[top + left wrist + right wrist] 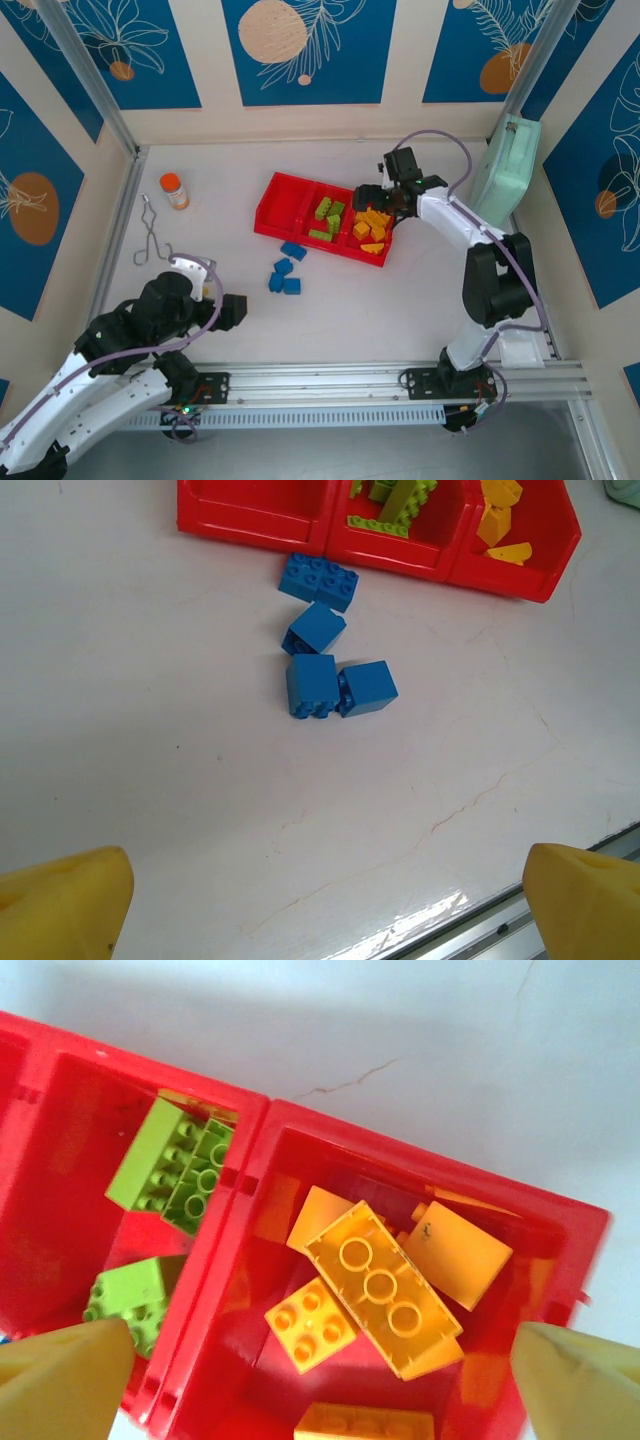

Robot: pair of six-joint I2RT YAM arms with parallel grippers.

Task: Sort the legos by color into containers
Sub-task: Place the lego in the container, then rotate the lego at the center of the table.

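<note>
We see the right claw [320, 1390] poised fingers-down over the end compartment of the red tray [268, 208]. Its yellow fingers [60, 1380] are spread wide with nothing between them. Directly beneath it lie the heaped yellow-orange legos [380, 1285], and the lime green legos [165, 1160] fill the compartment alongside. Two colours look settled. The right arm reaches out from its base with the elbow raised and the wrist bent down over the tray.

The left claw [320, 920] is likewise spread and empty, held high above the bare counter [150, 780] and aimed forward. Four blue legos [325, 640] lie loose well ahead of it, the farthest touching the tray's near wall. Beyond them sits the one bare compartment, which we judge is reserved for blue. The left arm is folded close to its base, and we judge it the better placed for that cluster.
</note>
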